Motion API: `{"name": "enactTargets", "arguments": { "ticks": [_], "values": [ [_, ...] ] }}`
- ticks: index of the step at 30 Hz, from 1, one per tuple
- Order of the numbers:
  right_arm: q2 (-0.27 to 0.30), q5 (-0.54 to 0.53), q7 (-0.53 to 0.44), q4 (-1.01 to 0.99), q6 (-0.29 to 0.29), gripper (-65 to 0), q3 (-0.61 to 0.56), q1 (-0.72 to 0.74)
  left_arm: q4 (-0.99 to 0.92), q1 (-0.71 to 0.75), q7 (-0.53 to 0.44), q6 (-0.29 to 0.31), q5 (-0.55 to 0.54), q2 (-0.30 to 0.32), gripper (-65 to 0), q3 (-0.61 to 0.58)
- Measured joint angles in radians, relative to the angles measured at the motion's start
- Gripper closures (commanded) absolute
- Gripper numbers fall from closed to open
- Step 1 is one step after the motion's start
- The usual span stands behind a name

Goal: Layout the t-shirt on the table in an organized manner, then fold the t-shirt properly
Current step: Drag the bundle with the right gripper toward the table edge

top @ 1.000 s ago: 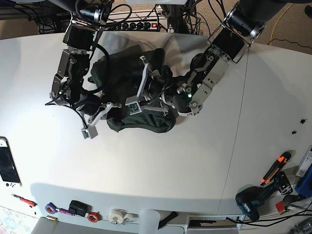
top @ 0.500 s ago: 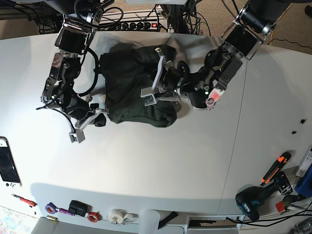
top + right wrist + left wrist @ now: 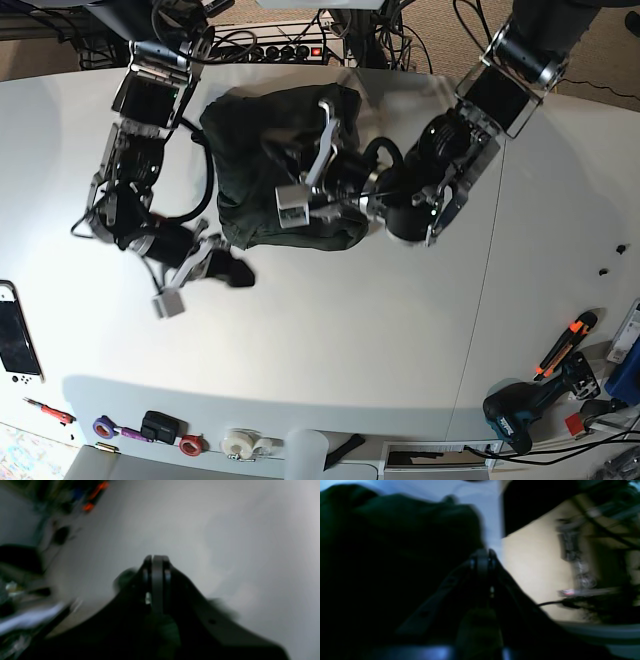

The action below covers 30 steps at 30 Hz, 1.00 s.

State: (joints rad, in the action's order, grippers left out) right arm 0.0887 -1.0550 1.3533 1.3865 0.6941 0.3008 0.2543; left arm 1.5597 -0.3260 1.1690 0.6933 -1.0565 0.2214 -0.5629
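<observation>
Base view: we see the dark green, soft cotton t-shirt [image 3: 270,170] in a compact, roughly rectangular bundle on the large white smooth table [image 3: 350,330], toward its far edge. The left arm reaches in from the view's right, elbow bent, forearm lying across the bundle; its left gripper [image 3: 482,555] shows jaws pressed together beside dark cloth, though blur keeps us from telling whether fabric is pinched. The right arm hangs folded at the view's left, wrist turned down over the table. Its right gripper [image 3: 156,560] is closed, with a green scrap of cloth behind the fingertips.
</observation>
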Motion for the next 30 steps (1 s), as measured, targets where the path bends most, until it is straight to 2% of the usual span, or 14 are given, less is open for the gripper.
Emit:
{"name": "enactTargets", "arguments": {
  "ticks": [2, 4, 7, 9, 12, 14, 16, 19, 22, 27, 30],
  "values": [
    [-0.024, -0.071, 0.055, 0.011, -0.002, 0.0, 0.000, -0.036, 0.001, 0.001, -0.053, 0.002, 0.087, 0.000, 0.0, 0.053],
    [-0.057, -0.095, 0.060, 0.053, -0.002, 0.0, 0.001, -0.084, 0.000, 0.001, -0.105, -0.006, 0.183, -0.003, 0.0, 0.125],
    [-0.106, -0.118, 0.059, 0.156, -0.006, 0.0, 0.000, -0.164, 0.001, 0.001, -0.161, -0.064, 0.285, 0.000, 0.0, 0.239],
    [-0.129, -0.122, 0.064, 0.255, -0.001, 0.0, 0.000, -0.214, -0.001, 0.002, -0.209, -0.144, 0.353, 0.000, 0.0, 0.312],
    [-0.174, -0.099, 0.061, 0.422, 0.003, 0.0, 0.001, -0.299, -0.001, 0.001, -0.253, -0.215, 0.406, 0.007, 0.0, 0.404],
    [-0.204, -0.033, 0.063, 0.524, 0.000, 0.0, 0.000, -0.362, 0.000, 0.001, -0.258, -0.230, 0.416, 0.034, 0.0, 0.441],
    [-0.230, 0.084, 0.063, 0.603, -0.045, 0.0, 0.001, -0.419, -0.002, 0.002, -0.259, -0.245, 0.437, 0.067, 0.0, 0.457],
    [-0.230, 0.318, -0.092, 0.642, -0.083, 0.0, -0.023, -0.492, -0.002, 0.002, -0.259, -0.256, 0.437, 0.101, 0.0, 0.459],
    [-0.225, 0.555, -0.216, 0.637, -0.169, 0.0, -0.098, -0.546, -0.002, 0.005, -0.263, -0.256, 0.433, 0.122, 0.0, 0.456],
    [-0.227, 0.726, -0.281, 0.636, -0.283, 0.0, -0.265, -0.562, -0.002, 0.014, -0.262, -0.257, 0.435, 0.142, 0.0, 0.456],
    [-0.227, 0.867, -0.292, 0.636, -0.367, 0.0, -0.352, -0.562, -0.002, 0.018, -0.263, -0.256, 0.426, 0.138, 0.0, 0.455]
  ]
}}
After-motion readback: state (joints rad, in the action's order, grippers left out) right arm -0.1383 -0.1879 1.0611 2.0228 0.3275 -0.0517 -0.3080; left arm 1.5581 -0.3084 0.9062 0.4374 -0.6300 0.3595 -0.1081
